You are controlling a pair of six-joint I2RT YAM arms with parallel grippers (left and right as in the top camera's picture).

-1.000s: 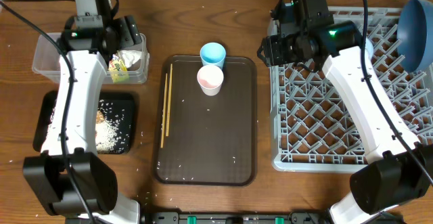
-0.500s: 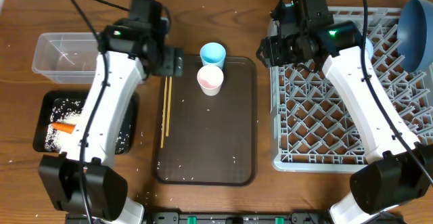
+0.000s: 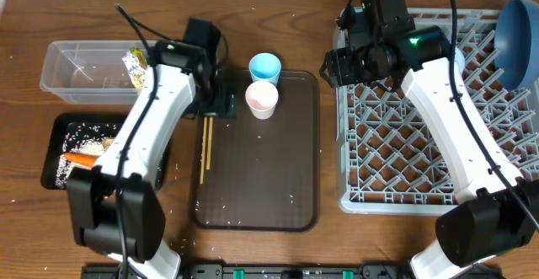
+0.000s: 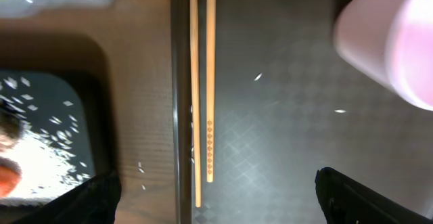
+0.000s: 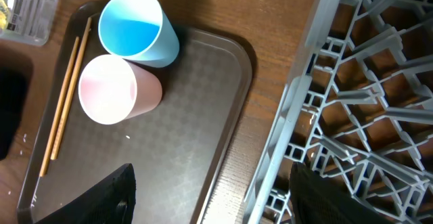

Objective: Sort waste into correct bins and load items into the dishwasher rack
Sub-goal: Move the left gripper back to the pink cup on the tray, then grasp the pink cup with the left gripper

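Chopsticks lay side by side along the left edge of the brown serving tray, running near to far. The left gripper hung right above them with its fingers spread wide, one on each side of the pair and gripping nothing. That stance looked like a line-up for pinching both sticks at once. They lay close against the tray's raised rim, which could get in a finger's way. Just right of them stood the pink cup, touching the blue cup beyond it at the tray's far end, both mouth up. The right gripper hovered between the tray and the grey rack, fingers apart and empty, probably placed there to reach for a cup. In the rack a dark blue bowl stood on edge at the far right corner. At the left, the clear tub held the wrapper. The black tray nearer held rice and the carrot, so the waste seemed sorted
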